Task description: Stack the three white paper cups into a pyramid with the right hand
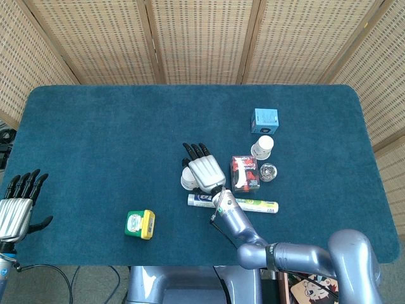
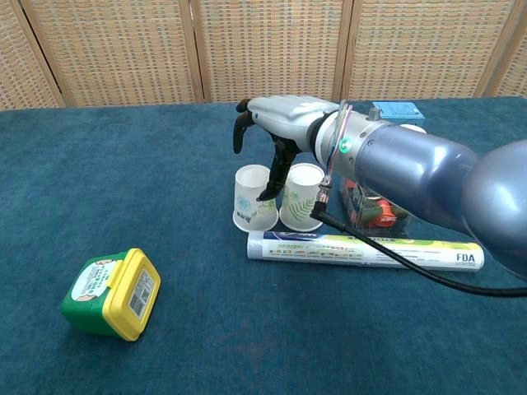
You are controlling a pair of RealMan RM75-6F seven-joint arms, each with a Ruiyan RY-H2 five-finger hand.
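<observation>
While right robot hand [image 2: 276, 123] hovers spread over two paper cups [image 2: 254, 197] standing side by side, left robot hand [image 1: 18, 206] idles spread at tabletop [image 1: 114, 139] edge.

White cups [image 2: 255, 198] w/ green print; teal table [image 1: 101, 139].
</observation>
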